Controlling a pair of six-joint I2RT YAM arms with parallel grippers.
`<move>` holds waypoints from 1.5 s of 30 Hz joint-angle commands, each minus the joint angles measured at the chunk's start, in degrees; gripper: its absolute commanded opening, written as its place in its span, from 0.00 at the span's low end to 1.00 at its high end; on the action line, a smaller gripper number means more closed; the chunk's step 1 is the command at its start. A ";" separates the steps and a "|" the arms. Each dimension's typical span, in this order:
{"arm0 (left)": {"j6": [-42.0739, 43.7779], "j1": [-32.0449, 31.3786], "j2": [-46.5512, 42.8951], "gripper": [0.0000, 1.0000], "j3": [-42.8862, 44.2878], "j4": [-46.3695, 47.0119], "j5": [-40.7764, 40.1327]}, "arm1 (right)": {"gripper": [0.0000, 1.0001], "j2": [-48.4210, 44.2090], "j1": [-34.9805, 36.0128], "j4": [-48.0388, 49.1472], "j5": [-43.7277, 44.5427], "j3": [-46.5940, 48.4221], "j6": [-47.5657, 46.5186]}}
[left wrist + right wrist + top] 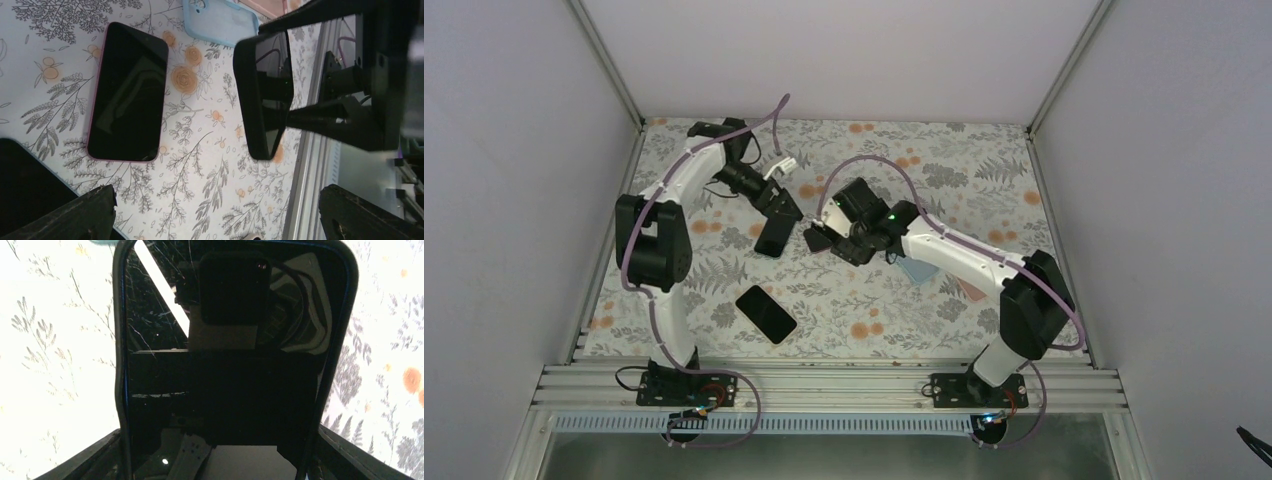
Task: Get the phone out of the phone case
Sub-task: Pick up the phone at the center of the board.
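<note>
Holding the phone [220, 365], inside its black phone case [121, 390], by both long edges near the middle of the table [874, 310], the right gripper [220, 462] is closed on it, while the left gripper [215, 220] has its jaws wide apart.

Cased phone [220, 390] in right hand [216, 461]; second phone [766, 313] on table [904, 330], nearer bases.

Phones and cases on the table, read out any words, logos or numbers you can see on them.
No text can be read in any view.
On the black-cased phone: only a dark, scratched screen with reflections.
On the pink-edged phone: a blank dark screen.
On the light blue case: no lettering visible.
On the table cover: floral pattern only.
</note>
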 commanded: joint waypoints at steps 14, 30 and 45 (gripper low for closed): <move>-5.02 -3.96 7.18 0.58 6.39 -3.17 9.56 | 0.61 8.60 4.42 4.36 4.20 12.11 -2.53; -0.12 -4.68 1.95 0.02 4.71 -3.25 7.27 | 1.00 3.39 2.49 -6.42 -9.66 12.25 -3.75; 17.00 -9.05 -16.40 0.02 -3.29 -3.15 -9.40 | 0.96 -1.77 -9.87 -16.71 -28.58 10.61 -11.49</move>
